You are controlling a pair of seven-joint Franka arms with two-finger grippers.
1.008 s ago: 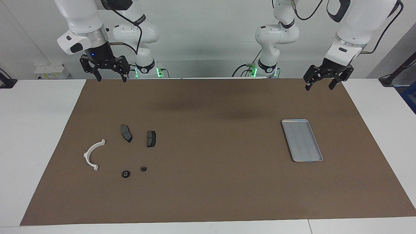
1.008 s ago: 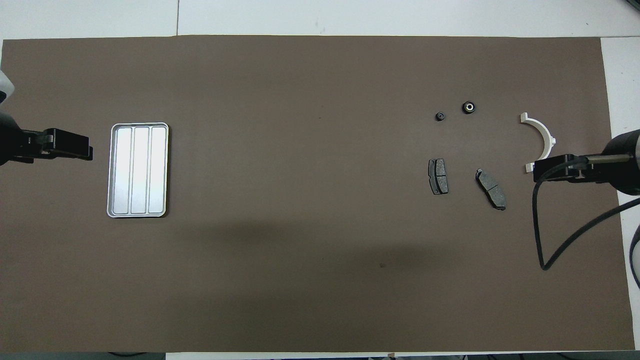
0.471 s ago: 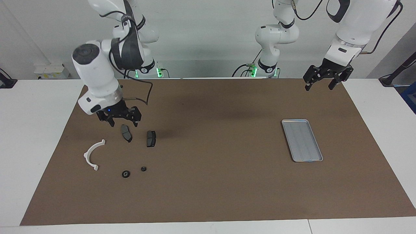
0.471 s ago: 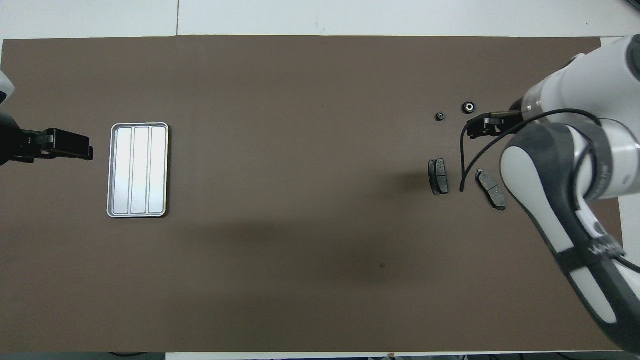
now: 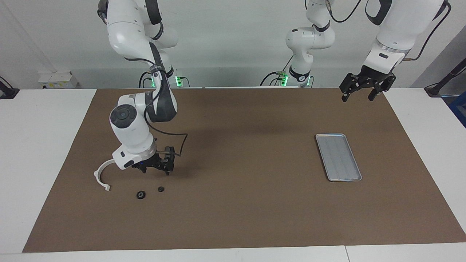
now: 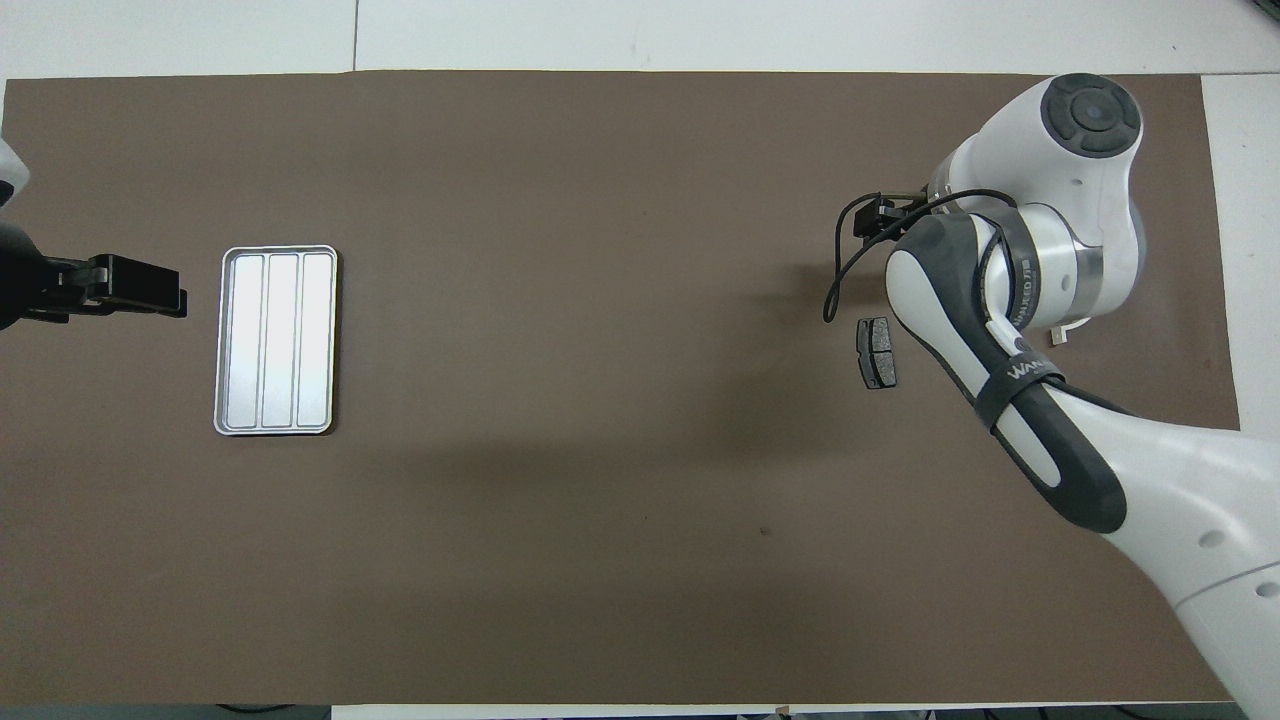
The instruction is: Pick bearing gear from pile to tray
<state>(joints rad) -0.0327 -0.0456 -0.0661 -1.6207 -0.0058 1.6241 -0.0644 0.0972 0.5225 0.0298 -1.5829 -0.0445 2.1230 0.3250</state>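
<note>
The pile lies toward the right arm's end of the mat: a white half-ring bracket (image 5: 99,174), two tiny black round pieces (image 5: 141,195) (image 5: 160,189) and two dark brake pads. One pad (image 6: 877,352) shows in the overhead view; the other is hidden under the right arm. My right gripper (image 5: 156,170) is open and empty, low over the mat just on the robots' side of the round pieces. In the overhead view it (image 6: 872,214) covers them. The silver ribbed tray (image 5: 338,156) (image 6: 275,340) lies empty toward the left arm's end. My left gripper (image 5: 358,96) is open and waits in the air.
A brown mat (image 5: 236,203) covers the white table (image 5: 40,145). The right arm's forearm (image 6: 1000,350) and cable (image 5: 180,143) hang over the pile. The left gripper (image 6: 140,298) hovers beside the tray in the overhead view.
My right arm has swung out from the robots' edge of the mat and come down over the pile, past the brake pads toward the round pieces. The left arm has not moved.
</note>
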